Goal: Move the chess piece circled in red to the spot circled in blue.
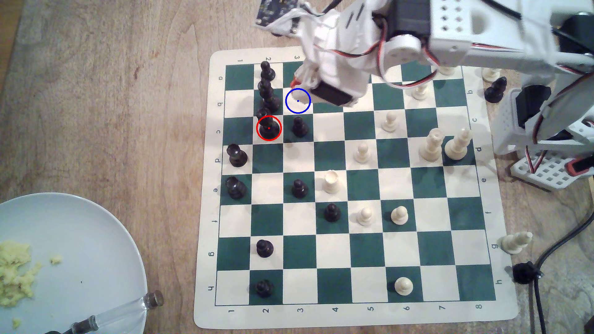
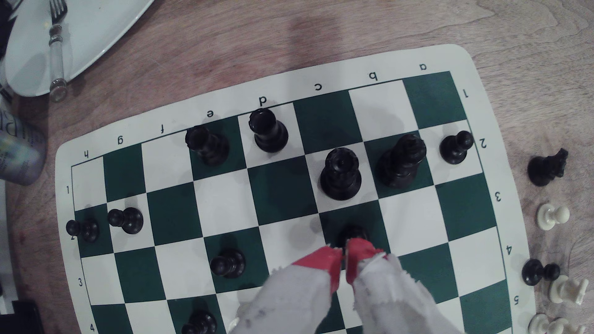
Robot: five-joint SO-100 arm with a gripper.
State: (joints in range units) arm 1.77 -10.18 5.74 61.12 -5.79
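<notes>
Black crowned piece on a cream square, just beyond the gripper — red fingertips nearly together, holding nothing. Best opened wide, raised over the pawn directly in front, lowered around the stem. Tall black neighbour crowds one side; blue-ringed square close under the wrist.

- The table is showing wood grain with a dull, worn finish.
- The board is looking like a thin, smooth, matt mat.
- The black crowned piece is gleaming like glossy plastic, as is the black pawn beside it.
- The white pieces are looking like cream plastic with a soft sheen.
- The gripper is wearing smooth red tips and frayed white cloth wrapping.
- The plate is looking smooth and glazed.
</notes>
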